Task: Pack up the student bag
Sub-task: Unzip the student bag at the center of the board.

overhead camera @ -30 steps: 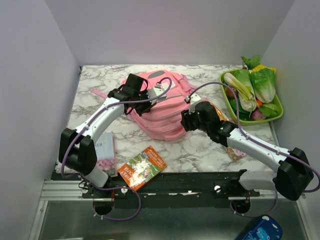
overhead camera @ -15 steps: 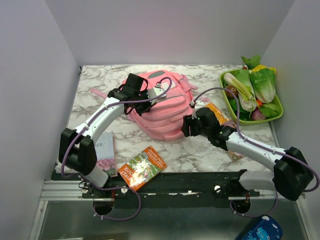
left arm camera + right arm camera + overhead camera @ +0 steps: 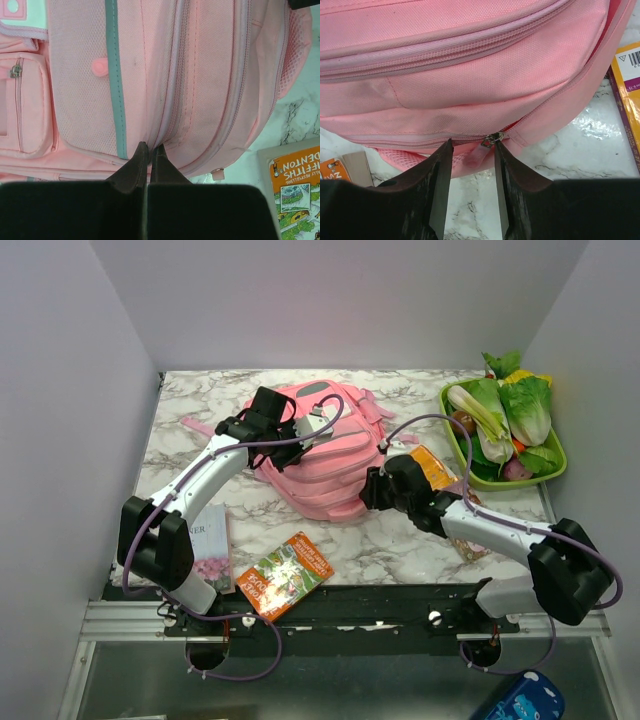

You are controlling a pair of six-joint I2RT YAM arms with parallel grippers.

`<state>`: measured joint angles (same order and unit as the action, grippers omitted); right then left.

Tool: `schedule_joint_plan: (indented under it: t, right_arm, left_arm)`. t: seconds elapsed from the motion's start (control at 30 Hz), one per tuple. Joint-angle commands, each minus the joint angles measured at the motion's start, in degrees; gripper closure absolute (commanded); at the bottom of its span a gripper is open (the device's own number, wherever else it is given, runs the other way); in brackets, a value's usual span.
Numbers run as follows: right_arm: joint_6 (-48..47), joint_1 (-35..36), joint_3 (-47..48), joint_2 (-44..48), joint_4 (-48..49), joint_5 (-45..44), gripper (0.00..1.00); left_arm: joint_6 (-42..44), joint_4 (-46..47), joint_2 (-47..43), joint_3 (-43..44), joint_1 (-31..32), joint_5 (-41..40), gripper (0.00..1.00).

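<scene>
The pink student bag [image 3: 320, 455] lies flat mid-table and fills the left wrist view [image 3: 200, 75] and the right wrist view [image 3: 470, 60]. My left gripper [image 3: 300, 432] rests on the bag's top; in its wrist view [image 3: 150, 148] the jaws are shut, pinching a fold of pink fabric beside a zip seam. My right gripper [image 3: 372, 490] is at the bag's near right edge; in its wrist view [image 3: 472, 150] the jaws are open with a pink zip pull [image 3: 480, 150] hanging between them, untouched.
An orange book [image 3: 285, 575] and a white flowered book [image 3: 212, 550] lie near the front left. An orange packet [image 3: 432, 466] lies right of the bag. A green tray [image 3: 555, 472] of vegetables stands at the back right.
My right gripper has moved down, staying at the bag's right edge. The left arm and the bag have not moved.
</scene>
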<state>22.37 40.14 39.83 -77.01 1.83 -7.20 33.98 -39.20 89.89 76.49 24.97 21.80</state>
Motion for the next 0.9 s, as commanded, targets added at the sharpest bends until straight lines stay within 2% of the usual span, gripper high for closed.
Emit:
schedule_joint_plan:
  t: [0.0,0.17,0.33,0.43,0.47,0.53,0.67,0.87]
  right_arm:
    - [2.67,0.11,-0.19,-1.82,3.27,-0.09,0.55]
    - [3.73,0.11,-1.6,-1.65,3.45,0.26,0.68]
    - [4.87,0.46,-4.5,-0.24,4.67,1.66,0.69]
    - [4.88,0.55,-5.2,0.28,5.38,1.93,0.83]
    - [4.61,0.81,-5.12,0.72,5.56,2.28,0.93]
    - [3.47,1.6,-4.42,2.12,5.39,2.02,0.99]
    - [2.85,5.2,-0.99,2.57,2.4,1.75,0.99]
    - [4.52,11.52,2.79,-0.32,-0.59,1.05,0.99]
  left_arm:
    - [-1.98,0.26,-0.68,3.14,-0.27,0.26,1.0]
    - [-2.95,0.53,-0.68,3.67,-0.27,0.34,1.0]
    - [-4.79,0.62,0.2,4.63,-0.01,0.43,1.0]
    - [-5.32,0.7,0.46,5.07,0.25,0.35,1.0]
    - [-5.93,0.79,0.55,5.07,0.25,0.26,1.0]
    - [-6.55,1.14,0.47,4.99,0.6,0.08,1.0]
    - [-8.66,2.72,0.38,4.28,2.09,-0.53,1.0]
    - [-16.39,4.57,2.39,5.51,3.24,-1.84,1.0]
